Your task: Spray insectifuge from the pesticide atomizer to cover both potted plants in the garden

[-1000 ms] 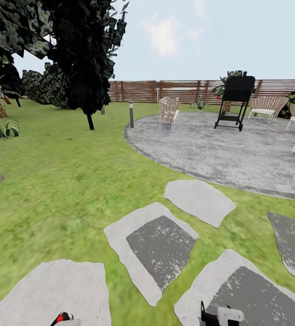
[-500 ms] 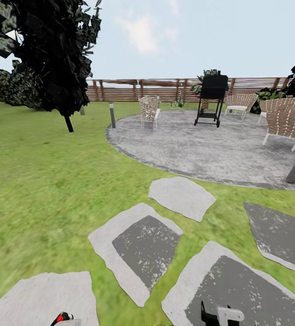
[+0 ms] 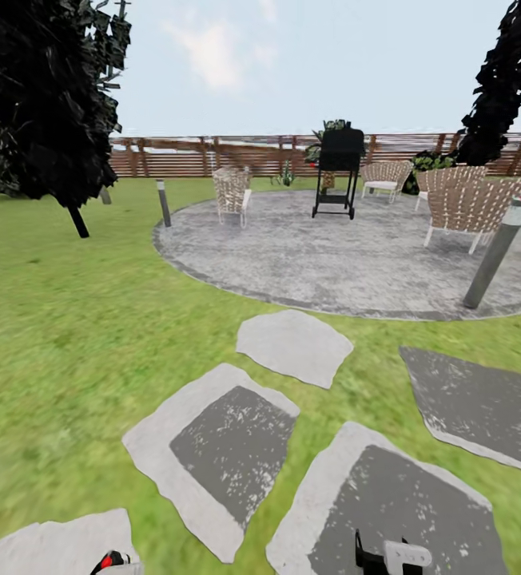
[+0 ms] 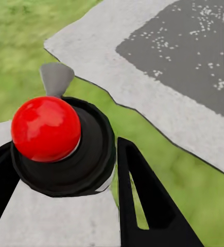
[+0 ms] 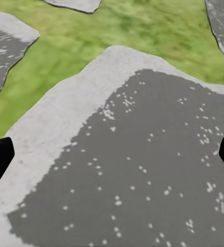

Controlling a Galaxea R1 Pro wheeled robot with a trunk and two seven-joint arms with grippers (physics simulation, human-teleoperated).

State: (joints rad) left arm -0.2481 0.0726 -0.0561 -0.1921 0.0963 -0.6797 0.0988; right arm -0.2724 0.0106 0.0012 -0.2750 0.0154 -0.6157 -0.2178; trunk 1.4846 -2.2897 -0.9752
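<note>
The pesticide atomizer sits between my left gripper's black fingers. I see its round black sprayer head, a red knob on top and a thin grey trigger; its body is hidden below. In the head view its red and black top peeks in at the bottom edge. My right gripper is open over a stepping stone, with nothing between its fingers. A small spiky plant stands near the fence, too small to tell whether it is one of the potted plants.
Flat stepping stones lead over the lawn to the round grey patio. On it stand woven chairs, a black grill and more chairs. A grey post leans at the right. A dark tree rises at the left.
The camera has swung to the right, so the whole scene has slid left. A grey post and a second dark tree have come into view at the right. Both grippers hold as before.
</note>
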